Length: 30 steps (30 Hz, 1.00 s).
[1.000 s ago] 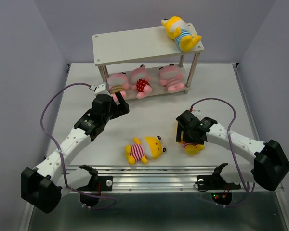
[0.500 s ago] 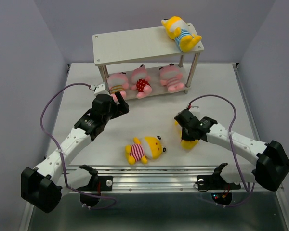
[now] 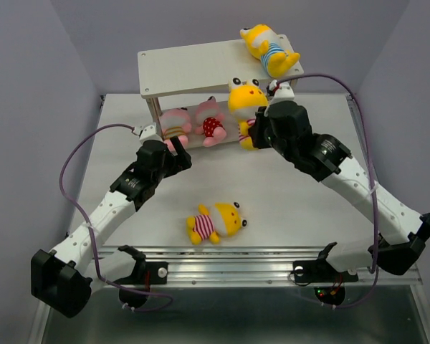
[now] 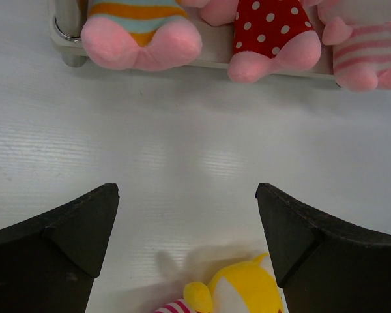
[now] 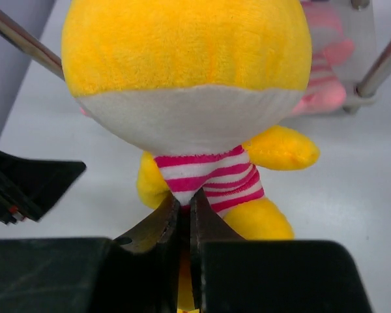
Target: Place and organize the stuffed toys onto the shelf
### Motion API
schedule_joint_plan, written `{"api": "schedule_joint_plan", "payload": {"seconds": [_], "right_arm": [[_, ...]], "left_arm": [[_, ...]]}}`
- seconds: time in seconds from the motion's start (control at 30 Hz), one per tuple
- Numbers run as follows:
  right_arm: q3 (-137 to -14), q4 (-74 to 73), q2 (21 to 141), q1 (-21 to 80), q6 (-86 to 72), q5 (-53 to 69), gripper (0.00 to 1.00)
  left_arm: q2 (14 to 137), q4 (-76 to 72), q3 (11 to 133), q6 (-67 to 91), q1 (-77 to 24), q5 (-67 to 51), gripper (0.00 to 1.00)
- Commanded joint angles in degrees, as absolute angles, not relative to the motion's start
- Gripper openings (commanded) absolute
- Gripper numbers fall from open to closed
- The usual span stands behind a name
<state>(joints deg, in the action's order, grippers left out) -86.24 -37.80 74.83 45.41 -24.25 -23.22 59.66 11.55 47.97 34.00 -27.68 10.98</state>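
Right end effector (image 5: 186, 212): pinching yellow plush frog with pink-striped body (image 5: 186, 98), aloft before light wooden two-tier shelf (image 3: 193, 68); from above, partly hides rightmost pink striped plush (image 4: 365, 49). Left end effector (image 4: 188, 222): spread, over white counter (image 4: 182, 143).

Fuzzy plush yellow toy (image 5: 182, 65), matt black plastic fingers (image 4: 58, 241), smooth pale wood shelf (image 3: 193, 68), glossy metal legs (image 5: 383, 65)
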Motion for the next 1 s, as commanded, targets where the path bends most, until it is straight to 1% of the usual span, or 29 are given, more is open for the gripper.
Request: {"api": "schedule_joint_plan", "payload": {"seconds": [0.0, 0.03, 0.07, 0.17, 0.2, 0.27, 0.4, 0.47, 0.57, 0.67, 0.73, 0.8, 0.87, 0.97], "right_arm": [[-98.2, -34.7, 80.5, 45.9, -17.8, -25.8, 0.09], [-103.0, -35.0, 83.5, 45.9, -17.3, -26.2, 0.1], [-103.1, -35.1, 84.9, 45.9, -17.0, -26.1, 0.1], [-112.6, -35.0, 90.3, 45.9, -16.5, -29.1, 0.12], [-114.2, -34.9, 91.7, 45.9, -16.4, -29.4, 0.13], [-117.1, -34.1, 95.1, 45.9, -15.4, -29.4, 0.17], [-124.0, -31.8, 100.9, 45.9, -13.6, -30.2, 0.17], [-129.5, -31.9, 104.6, 45.9, -12.0, -31.7, 0.17], [-134.0, -31.9, 107.5, 45.9, -10.8, -32.3, 0.2], [-134.8, -31.7, 109.2, 44.7, -11.5, -31.0, 0.23], [-135.0, -31.2, 110.2, 43.3, -12.4, -30.1, 0.33], [-134.8, -30.4, 110.8, 42.5, -12.8, -29.4, 0.34], [-134.8, -29.0, 111.8, 41.8, -12.7, -27.6, 0.39], [-135.1, -26.3, 112.9, 41.2, -11.1, -27.2, 0.41]], "left_arm": [[57.8, 11.3, 48.0, 34.5, -28.0, 12.2, 0.99], [57.7, 11.3, 48.0, 34.4, -28.0, 12.5, 0.99], [57.7, 11.3, 47.9, 34.5, -27.9, 12.6, 0.99], [57.6, 11.2, 47.9, 34.5, -27.9, 12.7, 0.99], [57.6, 11.2, 48.0, 34.4, -27.9, 12.7, 0.99], [57.6, 11.3, 48.1, 34.4, -27.9, 12.7, 0.99], [57.5, 11.2, 48.0, 34.4, -28.0, 12.5, 0.99], [57.1, 11.2, 47.8, 34.4, -28.0, 12.4, 0.99], [56.5, 11.2, 47.7, 34.4, -27.9, 12.7, 0.99], [55.9, 11.2, 47.6, 34.4, -27.9, 12.8, 0.99], [55.4, 11.3, 47.5, 34.5, -27.9, 13.0, 0.99], [55.4, 11.2, 47.5, 34.4, -27.9, 13.0, 0.99], [55.5, 11.2, 47.6, 34.4, -27.9, 12.9, 0.99], [55.8, 11.2, 47.6, 34.3, -27.9, 13.0, 0.99]]}}
